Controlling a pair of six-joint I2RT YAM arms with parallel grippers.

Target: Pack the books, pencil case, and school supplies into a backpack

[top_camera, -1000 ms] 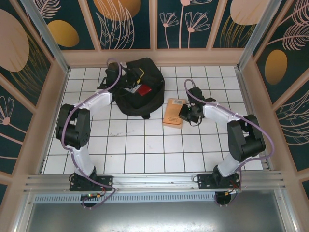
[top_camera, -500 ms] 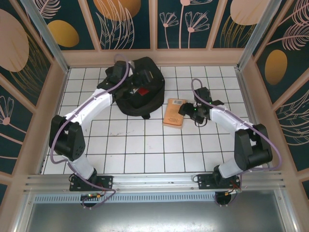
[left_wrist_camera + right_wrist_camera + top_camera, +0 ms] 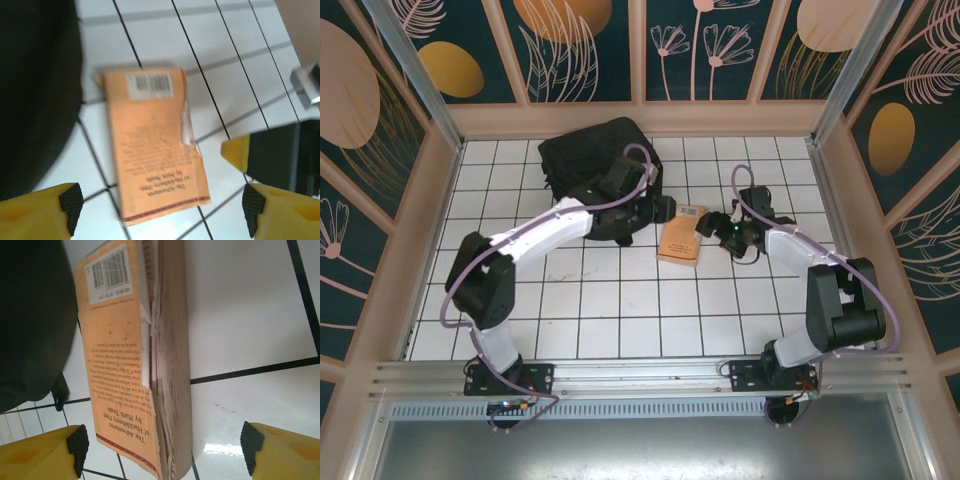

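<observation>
I log an orange book (image 3: 155, 150) flat on the tiled bench (image 3: 235, 65), the backpack (image 3: 35, 90) just left of it, and my left gripper (image 3: 161, 206) spread wide at its far end.

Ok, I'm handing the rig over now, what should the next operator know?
Left gripper: open, empty, over the orange book.
Right gripper: open, empty, low beside the book's page edge.
Backpack: farther back, left of the book; contents can't be told.
Done: nothing I can confirm. Left: grasp the book, pack it.

The paper book (image 3: 115, 355) looks matt, the tiles (image 3: 240, 305) glossy, the cloth backpack (image 3: 30, 315) matt.
</observation>
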